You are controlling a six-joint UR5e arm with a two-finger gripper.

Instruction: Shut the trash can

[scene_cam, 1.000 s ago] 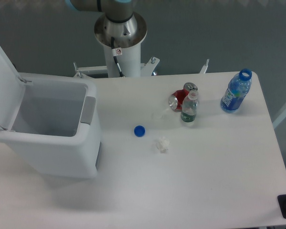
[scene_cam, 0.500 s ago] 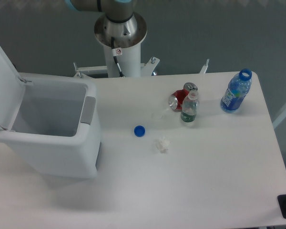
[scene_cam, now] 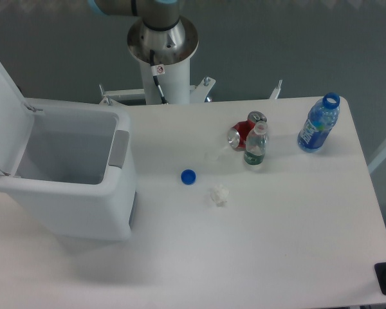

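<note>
The trash can [scene_cam: 77, 199] is a large white bin on the left of the table. Its flat white lid [scene_cam: 5, 109] stands open, hinged up on the left side. A grey latch tab [scene_cam: 119, 149] sits on its right rim. The inside looks empty. The gripper is out of view; only the arm's base column [scene_cam: 162, 55] and a bit of the arm at the top edge show.
A blue bottle cap [scene_cam: 188, 176] and a crumpled white paper [scene_cam: 219, 194] lie mid-table. A red can [scene_cam: 243, 133] lies on its side and a small clear bottle [scene_cam: 255, 147] stands right of centre. An open blue bottle [scene_cam: 319, 123] stands at the far right.
</note>
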